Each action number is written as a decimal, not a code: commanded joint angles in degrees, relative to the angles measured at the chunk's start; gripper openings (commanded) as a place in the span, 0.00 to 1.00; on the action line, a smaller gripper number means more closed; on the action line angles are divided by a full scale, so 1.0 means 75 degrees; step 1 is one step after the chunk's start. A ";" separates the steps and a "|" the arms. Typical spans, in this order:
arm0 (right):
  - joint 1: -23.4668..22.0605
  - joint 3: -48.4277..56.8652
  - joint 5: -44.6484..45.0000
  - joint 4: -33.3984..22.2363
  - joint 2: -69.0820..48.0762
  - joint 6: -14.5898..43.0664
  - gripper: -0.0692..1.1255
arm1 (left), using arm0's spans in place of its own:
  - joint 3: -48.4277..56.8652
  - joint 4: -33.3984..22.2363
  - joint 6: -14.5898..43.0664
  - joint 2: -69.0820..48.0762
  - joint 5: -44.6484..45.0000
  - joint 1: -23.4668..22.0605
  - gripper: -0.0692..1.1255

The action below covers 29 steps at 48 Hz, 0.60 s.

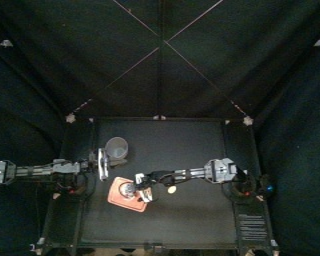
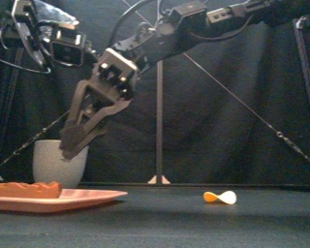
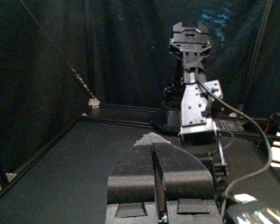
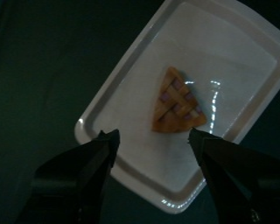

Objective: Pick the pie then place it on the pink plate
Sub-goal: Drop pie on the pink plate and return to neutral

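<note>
Brown lattice-topped pie wedge (image 4: 174, 102) lies on flat pink plastic tray (image 4: 230, 48), lower left of front view. Right gripper (image 4: 154, 138) hangs above it, jaws spread, empty. Left gripper (image 3: 157, 156) rests at left, jaws closed. Placement looks done; only the retreat is left.

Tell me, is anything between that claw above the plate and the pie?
Nothing visible is. The right gripper hangs open above the pie, which already lies on the pink plate; only air between them.
</note>
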 commanded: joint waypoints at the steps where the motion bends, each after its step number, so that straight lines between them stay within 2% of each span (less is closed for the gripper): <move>1: -0.0105 0.0867 -0.0492 0.0375 -0.1078 -0.0023 0.87 | -0.0105 -0.0012 0.0000 0.0000 -0.0082 0.0023 0.04; 14: -0.0176 0.3082 -0.2238 0.1148 -0.2824 -0.0023 0.87 | 0.0082 -0.0023 -0.0012 0.0012 -0.0082 0.0012 0.04; 29: -0.0352 0.5062 -0.3809 0.1313 -0.4617 -0.0059 0.87 | 0.0211 -0.0023 -0.0023 0.0012 -0.0047 -0.0023 0.04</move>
